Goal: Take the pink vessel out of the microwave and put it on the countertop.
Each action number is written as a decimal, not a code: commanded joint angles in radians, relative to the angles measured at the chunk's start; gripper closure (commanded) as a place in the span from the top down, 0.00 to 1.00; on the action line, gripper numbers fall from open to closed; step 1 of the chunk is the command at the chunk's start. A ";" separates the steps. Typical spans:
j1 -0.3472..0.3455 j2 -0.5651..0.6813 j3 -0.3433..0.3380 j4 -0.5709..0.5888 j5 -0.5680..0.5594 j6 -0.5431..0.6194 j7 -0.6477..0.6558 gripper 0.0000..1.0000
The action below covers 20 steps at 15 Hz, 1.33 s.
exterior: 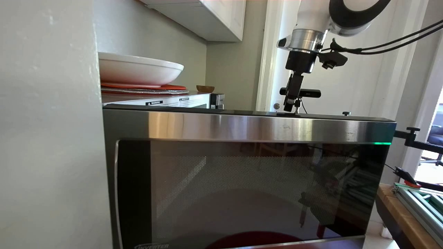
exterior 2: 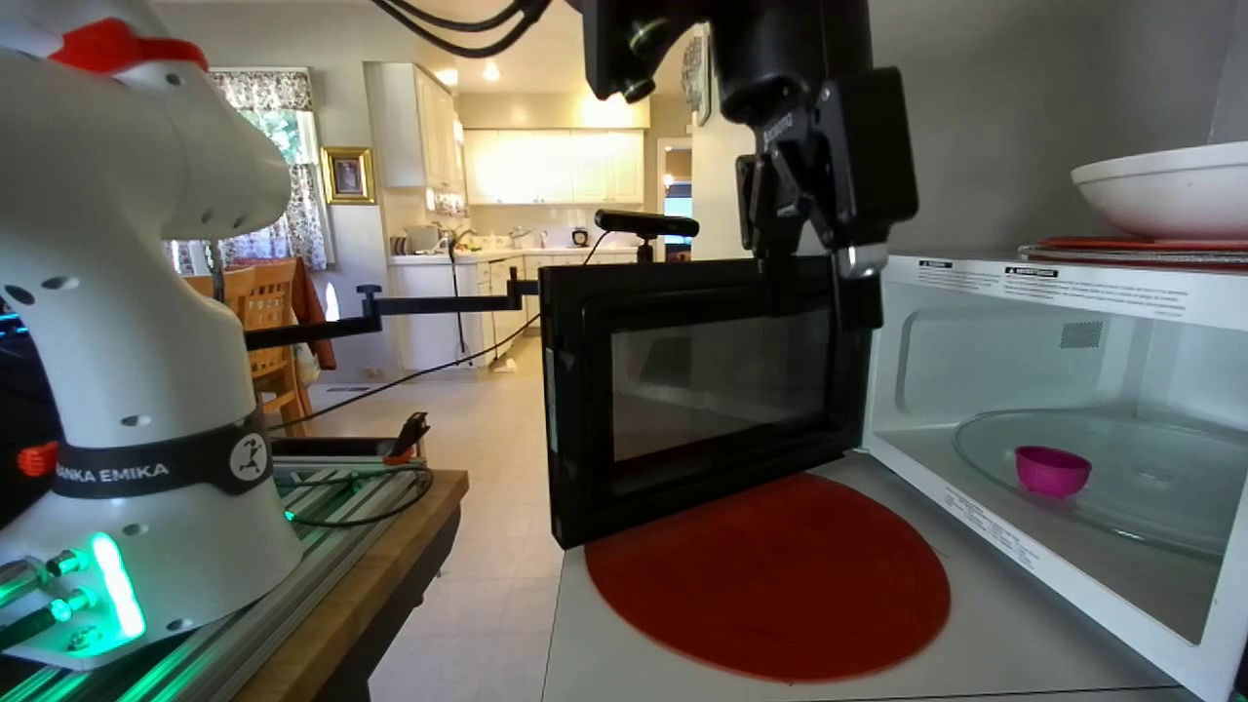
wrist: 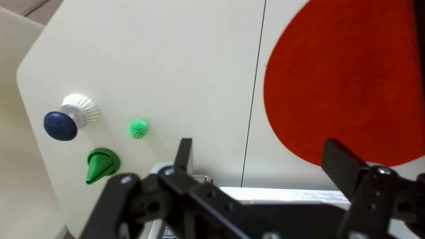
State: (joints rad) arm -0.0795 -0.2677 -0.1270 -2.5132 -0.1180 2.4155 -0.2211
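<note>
The pink vessel [exterior 2: 1053,472], a small cup, stands upright on the glass turntable inside the white microwave [exterior 2: 1092,289] in an exterior view. It does not show in the wrist view. The microwave door [exterior 2: 577,419] stands open; its steel-banded outer face [exterior: 221,126] fills much of an exterior view. My gripper [exterior 2: 819,297] hangs pointing down near the door, outside the cavity. In the wrist view my gripper [wrist: 258,149] is open and empty, fingers wide apart above the countertop [wrist: 186,66] and the microwave's front edge [wrist: 265,194]. It also shows above the door [exterior: 289,103].
A red round mat [exterior 2: 770,585] lies on the countertop before the microwave. A white bowl [exterior 2: 1170,190] sits on red mats atop it. A blue-knobbed brush [wrist: 60,126], green spiky ball [wrist: 137,128] and green cone [wrist: 102,164] stand on the countertop. A camera [exterior 2: 646,224] shows behind the door.
</note>
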 commanded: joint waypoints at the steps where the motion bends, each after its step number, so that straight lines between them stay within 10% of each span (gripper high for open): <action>1: 0.036 0.038 -0.015 -0.035 0.123 0.146 -0.038 1.00; 12: 0.015 0.144 0.021 -0.065 0.050 0.335 0.029 1.00; 20: 0.026 0.375 0.114 -0.046 0.399 0.669 -0.100 1.00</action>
State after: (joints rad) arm -0.0440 0.0646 -0.0813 -2.5800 0.0910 3.0181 -0.2363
